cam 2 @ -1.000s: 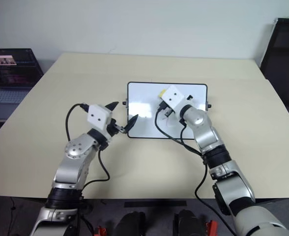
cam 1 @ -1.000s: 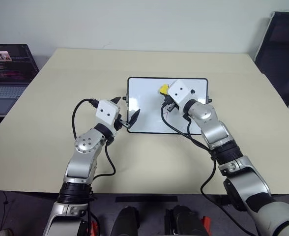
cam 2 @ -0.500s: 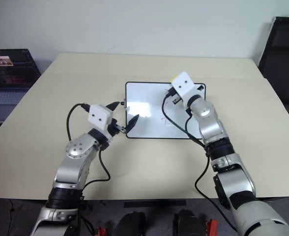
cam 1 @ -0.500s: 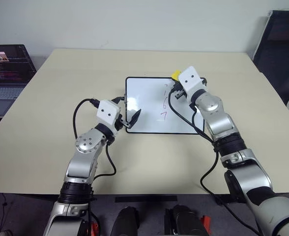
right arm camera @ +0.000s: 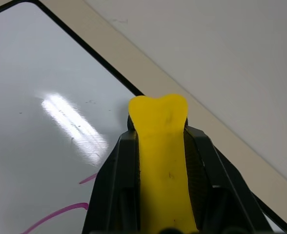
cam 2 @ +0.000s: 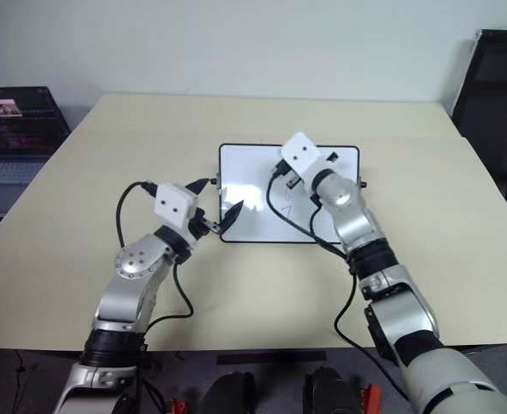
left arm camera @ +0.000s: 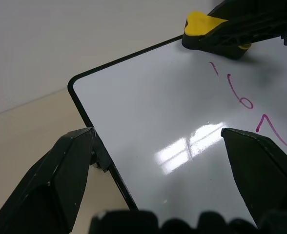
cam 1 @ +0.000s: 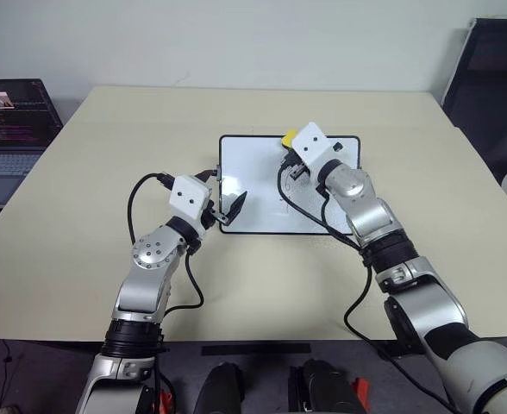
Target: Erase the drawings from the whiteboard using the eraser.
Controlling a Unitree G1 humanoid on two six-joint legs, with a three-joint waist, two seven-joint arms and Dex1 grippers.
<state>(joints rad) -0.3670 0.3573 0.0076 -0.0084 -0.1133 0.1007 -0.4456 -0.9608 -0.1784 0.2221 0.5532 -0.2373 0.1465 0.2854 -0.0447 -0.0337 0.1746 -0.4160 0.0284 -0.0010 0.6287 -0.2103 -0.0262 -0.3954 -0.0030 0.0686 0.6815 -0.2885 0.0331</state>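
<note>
The whiteboard (cam 1: 253,172) lies flat on the table, black-framed and glossy. The drawings (left arm camera: 245,99) are thin red strokes in a column: a short tick, a "6" and a "7". My right gripper (right arm camera: 158,134) is shut on the yellow eraser (cam 1: 288,137), which sits over the board's far edge, just beyond the top stroke. In the left wrist view the eraser (left arm camera: 208,29) hovers close to the tick. My left gripper (cam 1: 223,190) stands open across the board's left edge, one finger (left arm camera: 68,168) beside the frame's knob and the other over the white surface.
The beige table (cam 1: 107,285) stretches wide on every side of the board. An open laptop (cam 1: 12,129) sits off the far left corner, and a black chair (cam 1: 495,86) stands at the far right. Black cables hang from both wrists.
The right gripper carried the eraser out toward the board's far right corner, then back left to the top of the red column. The top figure now looks reduced to a tick. The left arm stayed still.
</note>
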